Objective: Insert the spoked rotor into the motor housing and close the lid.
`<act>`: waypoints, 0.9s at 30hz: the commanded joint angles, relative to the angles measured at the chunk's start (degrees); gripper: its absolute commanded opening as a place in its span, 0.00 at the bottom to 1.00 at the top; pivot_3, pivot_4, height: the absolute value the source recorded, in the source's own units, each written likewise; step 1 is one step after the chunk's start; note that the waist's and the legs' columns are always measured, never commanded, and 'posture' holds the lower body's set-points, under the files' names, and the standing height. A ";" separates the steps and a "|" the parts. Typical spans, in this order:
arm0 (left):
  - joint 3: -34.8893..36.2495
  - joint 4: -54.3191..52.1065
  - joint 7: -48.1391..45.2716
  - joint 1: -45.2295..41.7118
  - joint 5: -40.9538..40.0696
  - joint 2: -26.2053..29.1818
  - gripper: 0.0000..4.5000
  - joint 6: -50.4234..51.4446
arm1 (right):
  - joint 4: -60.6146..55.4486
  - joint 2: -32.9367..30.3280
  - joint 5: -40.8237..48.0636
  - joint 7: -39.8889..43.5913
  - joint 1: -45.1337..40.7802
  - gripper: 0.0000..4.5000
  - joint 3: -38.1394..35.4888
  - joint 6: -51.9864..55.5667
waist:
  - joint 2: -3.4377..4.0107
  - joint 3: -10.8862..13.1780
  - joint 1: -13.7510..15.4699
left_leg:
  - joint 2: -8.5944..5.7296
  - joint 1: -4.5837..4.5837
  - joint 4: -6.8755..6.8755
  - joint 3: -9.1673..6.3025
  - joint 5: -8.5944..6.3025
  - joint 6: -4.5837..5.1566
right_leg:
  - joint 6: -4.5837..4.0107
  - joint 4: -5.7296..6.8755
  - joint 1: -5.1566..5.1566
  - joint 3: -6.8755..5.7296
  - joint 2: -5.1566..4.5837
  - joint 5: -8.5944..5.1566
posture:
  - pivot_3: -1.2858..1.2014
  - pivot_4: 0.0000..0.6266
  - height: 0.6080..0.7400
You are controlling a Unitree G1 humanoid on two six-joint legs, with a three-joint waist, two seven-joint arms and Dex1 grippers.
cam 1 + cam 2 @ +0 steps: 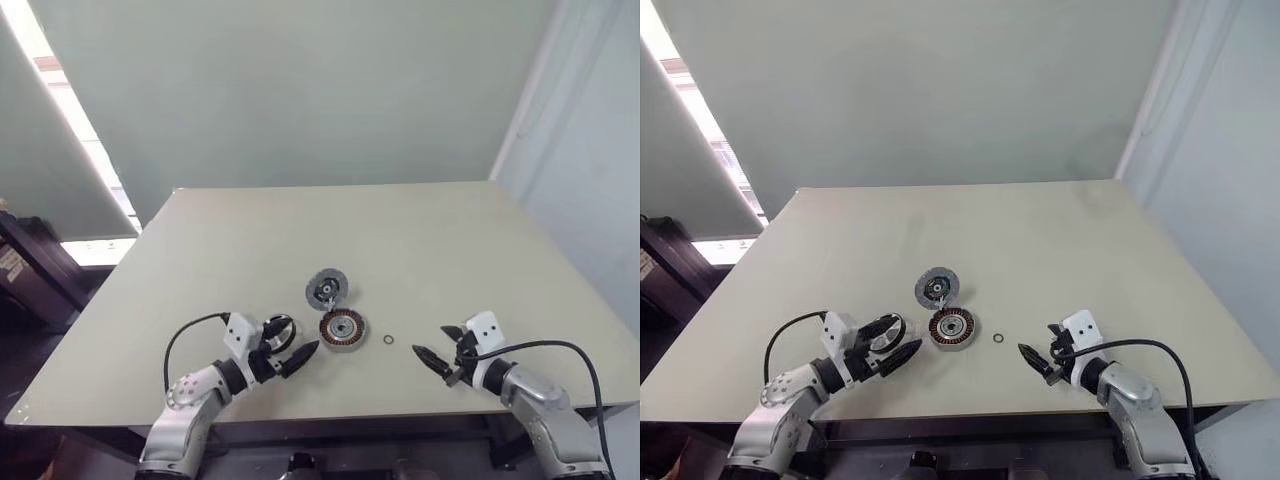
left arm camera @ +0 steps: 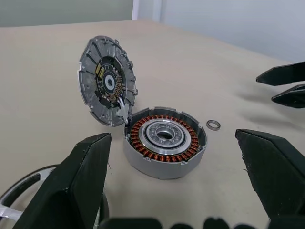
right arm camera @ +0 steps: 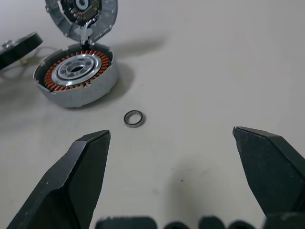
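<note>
**Both pincers spread above the worktop, motor parts lying between them**

Nearest the camera, the two arms reach in from the bottom edge. Beneath them the beige worktop (image 1: 420,240) spans the whole scene, the largest thing in view. The left pincer (image 1: 296,353) hovers at the near edge with its black fingers wide apart and nothing between them, its tips pointing toward the parts. The right pincer (image 1: 428,354) mirrors it on the other side, fingers likewise spread and empty, aimed inward.

Between the two, near the middle of the worktop's front half, sits the motor housing (image 1: 342,329), a low round can with copper windings ringing a silver centre. The lid (image 1: 326,288) stands tilted up at the housing's far rim, touching it there, its inner face with the dark hub turned toward the robot. The spoked rotor (image 2: 28,188) rests tilted on the worktop just beside the left pincer, at its far finger and apart from the housing. A tiny ring (image 3: 134,118) rests alone between the housing and the right pincer.
</note>
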 commanded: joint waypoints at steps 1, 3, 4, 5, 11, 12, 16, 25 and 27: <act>0.91 -2.86 0.03 -0.18 -1.24 0.37 0.99 0.13 | -3.11 -0.51 1.15 -0.12 -0.66 1.00 -1.17 -0.77 | 0.00 0.00 0.01 | 0.00 0.00 0.00 0.00 0.00 0.00 | 0.00 0.00 0.00 0.00 0.00 0.00 | 0.52 0.00 1.00; 0.90 -3.15 0.28 -0.08 -1.27 0.19 0.99 0.27 | -3.12 -0.52 1.27 -0.19 -0.72 1.00 -1.13 -0.89 | -0.01 0.00 0.02 | -0.01 -0.01 0.00 -0.01 0.00 0.00 | 0.00 0.00 -0.01 0.00 0.00 0.00 | 0.52 0.00 1.00; 0.92 -3.16 0.31 -0.04 -1.26 0.15 0.99 0.23 | -3.09 -0.47 1.25 -0.26 -0.74 1.00 -1.06 -0.98 | -0.01 0.00 0.02 | -0.01 -0.02 -0.01 -0.01 -0.01 -0.01 | 0.00 0.00 -0.02 0.00 0.00 0.00 | 0.52 0.00 1.00; 0.97 -3.42 0.37 0.26 -1.35 0.08 0.99 0.23 | -3.10 -0.09 1.36 -0.34 -0.83 1.00 -0.97 -1.34 | -0.01 0.00 0.02 | -0.01 -0.02 -0.02 -0.01 -0.01 -0.01 | 0.01 0.00 -0.02 0.00 0.00 0.00 | 0.52 0.00 1.00; 1.75 -5.63 1.10 1.70 -2.27 0.07 0.99 0.86 | -2.69 0.82 0.24 -1.19 -2.42 1.00 -0.10 -3.45 | -0.01 0.01 0.01 | -0.01 -0.02 -0.04 -0.01 -0.01 -0.01 | 0.00 -0.01 -0.03 0.00 -0.01 0.00 | 0.52 0.00 1.00; 1.91 -5.98 1.12 1.96 -2.51 0.25 0.99 1.15 | -2.77 1.29 1.14 -1.38 -3.00 1.00 -0.48 -3.14 | -0.01 0.01 0.01 | 0.00 -0.02 -0.03 -0.01 -0.01 -0.01 | 0.00 -0.01 -0.03 0.00 0.00 0.00 | 0.52 0.00 1.00; 2.46 -6.21 0.25 3.63 -2.81 1.40 0.99 0.96 | -2.76 2.30 1.42 -3.64 -4.13 1.00 -0.79 -1.05 | -0.01 0.01 0.01 | 0.03 0.00 -0.02 0.00 -0.02 -0.02 | 0.00 -0.01 -0.03 0.00 0.00 0.00 | 0.52 0.00 1.00; 1.80 -6.98 -1.79 5.56 -2.89 2.49 0.99 0.82 | -1.62 2.60 -2.60 -4.71 -5.01 1.00 5.74 2.30 | -0.02 0.01 0.04 | 0.01 -0.05 -0.11 0.00 -0.02 -0.03 | -0.01 -0.02 -0.12 0.00 -0.01 0.00 | 0.52 0.00 1.00; 1.19 -6.97 -2.72 5.63 -2.55 2.84 0.99 0.82 | -0.67 2.55 -3.79 -4.83 -5.70 1.00 7.02 2.06 | -0.01 0.02 0.03 | 0.01 -0.04 -0.09 0.00 -0.02 -0.03 | -0.01 -0.02 -0.10 0.00 -0.01 -0.01 | 0.52 0.00 1.00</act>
